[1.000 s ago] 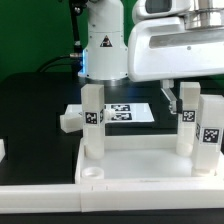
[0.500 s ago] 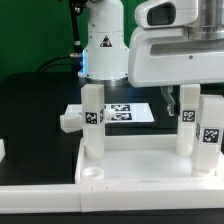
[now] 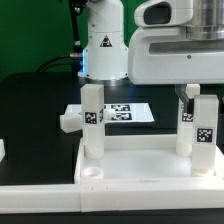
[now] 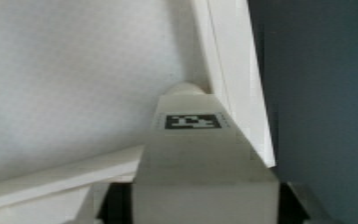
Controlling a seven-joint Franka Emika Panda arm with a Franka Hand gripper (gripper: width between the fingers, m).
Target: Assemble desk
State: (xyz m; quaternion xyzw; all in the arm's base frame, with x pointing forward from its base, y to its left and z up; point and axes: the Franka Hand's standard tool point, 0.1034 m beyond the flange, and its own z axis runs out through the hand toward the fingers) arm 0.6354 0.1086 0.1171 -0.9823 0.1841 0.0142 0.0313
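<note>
Desk parts are sitting in front of me: the tabletop [image 3: 130, 160] is lying rim-up on the black table [image 3: 30, 105], with one leg [image 3: 92, 120] standing in its far socket on the exterior view's left, two more legs [image 3: 186, 122] [image 3: 206, 138] standing close together on the exterior view's right, and an open socket [image 3: 92, 172] at the near corner on the exterior view's left. A loose white part [image 3: 69, 121] is lying beside the marker board [image 3: 128, 112] behind. My gripper [image 3: 184, 92] is hanging over the pair of legs on the exterior view's right, its bulky body partly hiding the fingers, which are clamped on one of them. The wrist view is filling with a tagged leg [image 4: 197, 150] directly below, against the tabletop's rim [image 4: 229, 60]. I am judging that I am seating or turning a leg on that side. To do it well, I am wanting the leg upright and centred over its socket, with the wrist axis lined up along the leg, so any twist turns it without levering it sideways. I am also minding the neighbouring leg, which is standing just beside and could be knocked. Pressing gently downward while turning should be keeping the tabletop from sliding.
</note>
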